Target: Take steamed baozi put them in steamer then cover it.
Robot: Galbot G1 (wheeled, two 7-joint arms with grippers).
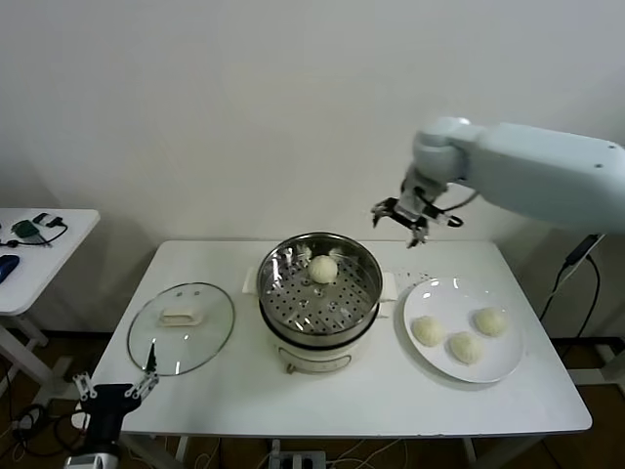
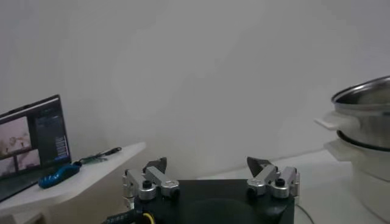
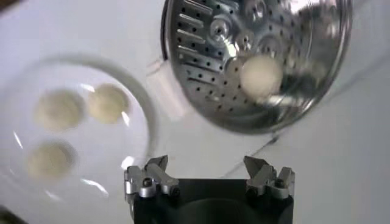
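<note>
White table: one baozi in steamer, pleats up; right hand spread empty above; left hand spread, parked.

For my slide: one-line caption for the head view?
Right gripper open above table, one bun in steamer, three on plate.

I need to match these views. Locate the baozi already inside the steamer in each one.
Head view: baozi on the perforated tray, toward the steamer's far side.
Left wrist view: not visible; only the steamer's outer wall shows.
Right wrist view: baozi on the tray.
Shared landmark: the steamer's steel rim.
</note>
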